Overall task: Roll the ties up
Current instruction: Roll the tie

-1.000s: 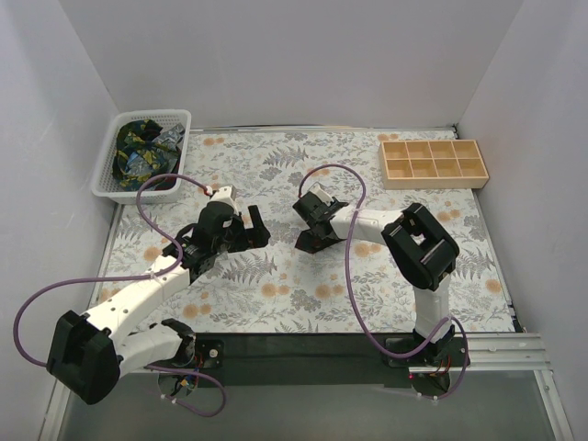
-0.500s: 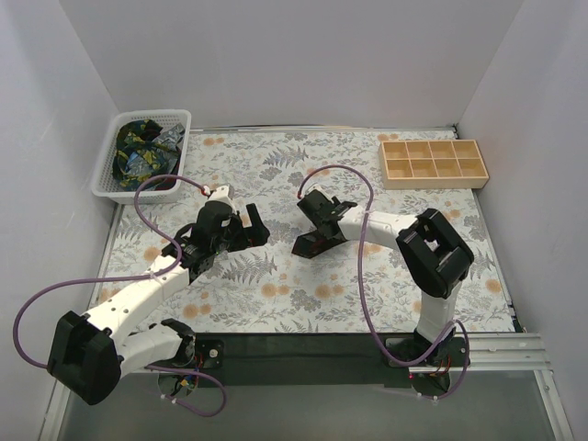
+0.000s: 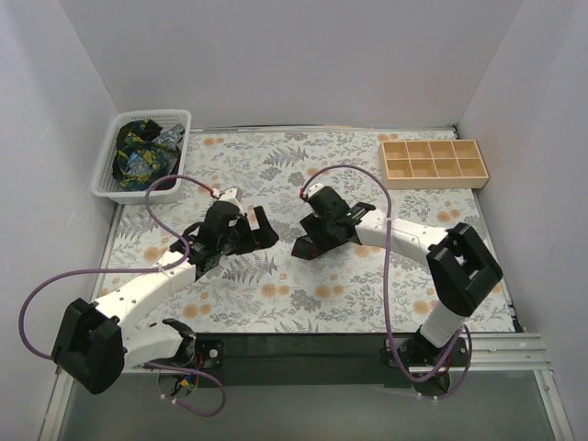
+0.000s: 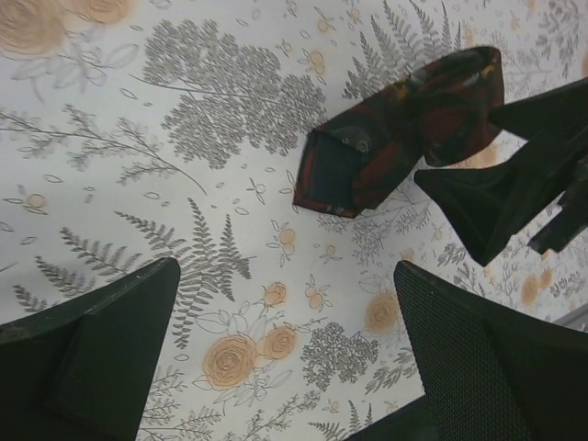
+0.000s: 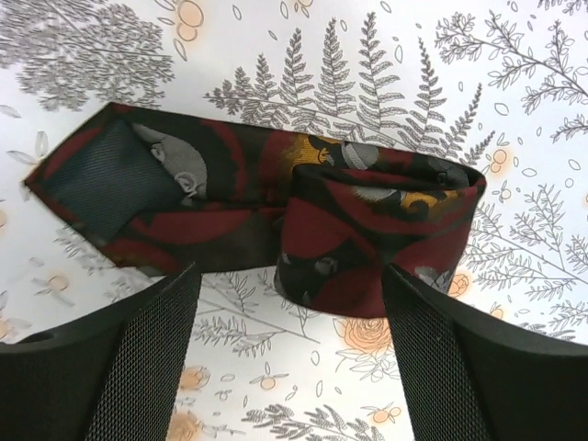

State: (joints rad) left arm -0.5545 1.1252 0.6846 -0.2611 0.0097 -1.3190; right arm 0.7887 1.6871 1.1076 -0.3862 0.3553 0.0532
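Note:
A maroon tie (image 5: 367, 220) with grey and yellow prints lies partly rolled on the floral cloth, its flat end (image 5: 119, 184) trailing to the left. My right gripper (image 5: 289, 358) stands open just short of the roll, its fingers on either side and off the fabric. From above, this tie (image 3: 303, 248) sits mid-table under the right gripper (image 3: 317, 234). My left gripper (image 3: 260, 231) hangs open a little to the left with nothing between its fingers. The left wrist view has the tie (image 4: 395, 129) ahead, and the left gripper (image 4: 289, 349) wide over bare cloth.
A white basket (image 3: 108, 175) at the back left holds several bunched ties (image 3: 138, 152). A wooden compartment tray (image 3: 432, 163) stands at the back right. White walls close in the table on three sides.
My right gripper has opened and let go of the tie, which stays put on the cloth. The right arm has stretched out, elbow swinging right. The left gripper has edged slightly right.

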